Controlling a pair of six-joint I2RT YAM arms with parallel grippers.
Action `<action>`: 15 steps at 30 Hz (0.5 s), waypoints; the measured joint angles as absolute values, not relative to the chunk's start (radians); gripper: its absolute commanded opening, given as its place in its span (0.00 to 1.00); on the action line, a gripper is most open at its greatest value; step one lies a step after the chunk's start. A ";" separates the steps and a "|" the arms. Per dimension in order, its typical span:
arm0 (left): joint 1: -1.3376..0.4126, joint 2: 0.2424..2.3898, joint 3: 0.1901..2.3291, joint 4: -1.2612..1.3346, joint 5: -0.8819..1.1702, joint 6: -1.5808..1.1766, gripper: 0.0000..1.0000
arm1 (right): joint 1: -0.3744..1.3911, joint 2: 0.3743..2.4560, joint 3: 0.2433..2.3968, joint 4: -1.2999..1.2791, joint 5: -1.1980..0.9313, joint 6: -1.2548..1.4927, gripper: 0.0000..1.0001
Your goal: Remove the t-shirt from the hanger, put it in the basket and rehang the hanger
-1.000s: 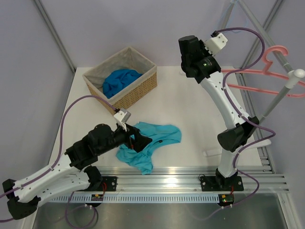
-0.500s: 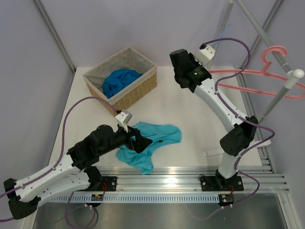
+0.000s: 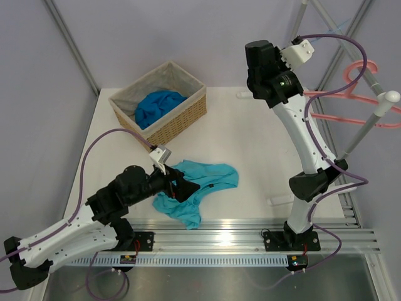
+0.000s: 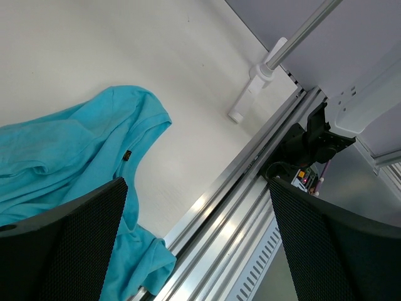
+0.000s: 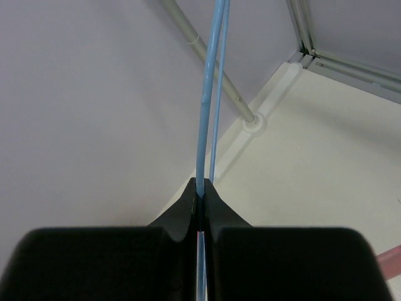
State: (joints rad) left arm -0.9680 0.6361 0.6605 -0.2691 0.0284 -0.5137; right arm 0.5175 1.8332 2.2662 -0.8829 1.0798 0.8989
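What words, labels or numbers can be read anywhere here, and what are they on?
No text here can be read.
The neck label on the t-shirt: a dark tag with a yellowish mark, too small to read.
The small board by the metal rail: any markings are too blurred to read.

Lab rig: aluminium rail [image 3: 219, 237], plain pale lavender walls [image 3: 175, 31].

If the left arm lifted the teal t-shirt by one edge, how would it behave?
Probably floppy: the t-shirt lies crumpled in soft folds on the table, so it would likely drape. It looks thin, so likely light. Pushed, it would probably bunch rather than slide whole.
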 measured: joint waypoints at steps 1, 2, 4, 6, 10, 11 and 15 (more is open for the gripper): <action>-0.968 0.636 0.661 -0.269 0.029 -0.514 0.99 | 0.508 1.842 2.290 -0.897 1.079 0.905 0.00; -0.968 0.636 0.661 -0.269 0.029 -0.514 0.99 | 0.500 1.848 2.306 -0.912 1.078 0.910 0.00; -0.968 0.636 0.661 -0.269 0.029 -0.514 0.99 | 0.490 1.851 2.308 -0.936 1.077 0.921 0.00; -0.968 0.636 0.661 -0.269 0.029 -0.514 0.99 | 0.487 1.853 2.299 -0.953 1.074 0.930 0.00; -0.968 0.643 0.661 -0.269 0.029 -0.514 0.99 | 0.482 1.855 2.283 -0.971 1.071 0.941 0.00; -0.968 0.646 0.661 -0.269 0.029 -0.514 0.99 | 0.479 1.856 2.283 -0.971 1.071 0.942 0.00; -0.968 0.661 0.661 -0.269 0.029 -0.514 0.99 | 0.462 1.866 2.286 -0.971 1.069 0.943 0.00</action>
